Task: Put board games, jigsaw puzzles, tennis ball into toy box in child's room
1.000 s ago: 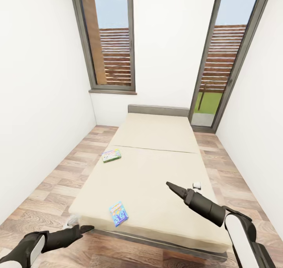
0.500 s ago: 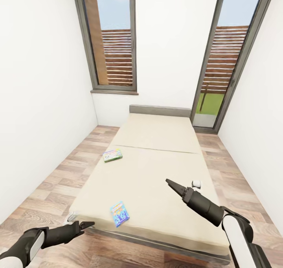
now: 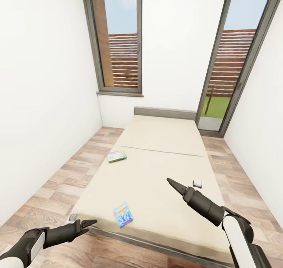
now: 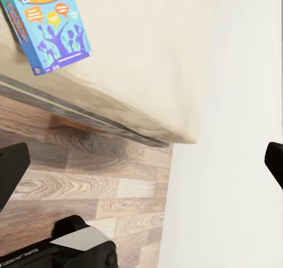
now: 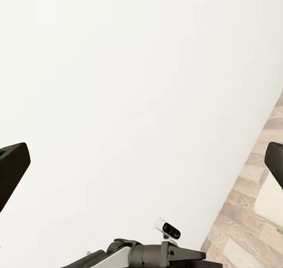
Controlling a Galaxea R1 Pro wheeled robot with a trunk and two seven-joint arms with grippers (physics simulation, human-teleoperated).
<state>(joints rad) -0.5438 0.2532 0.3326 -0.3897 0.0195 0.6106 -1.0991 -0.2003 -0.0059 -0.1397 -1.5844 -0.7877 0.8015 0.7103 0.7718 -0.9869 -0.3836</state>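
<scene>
Blue board game (image 3: 123,214) lies near the bed (image 3: 157,170) foot edge, closest to the left gripper (image 3: 87,223): approach low. Both jaws look wide open, empty, though the right gripper (image 3: 173,184) is hard to read.

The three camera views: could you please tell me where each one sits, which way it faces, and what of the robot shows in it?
Head view: on the robot's head, looking forward and down over the bed toward two tall windows; both arms show, left gripper and right gripper.
Left wrist view: on the left arm, looking along its spread fingers at the bed's corner and the blue board game.
Right wrist view: on the right arm, facing a white wall past its spread fingertips.
Shared: the blue board game, in the head and left wrist views.
</scene>
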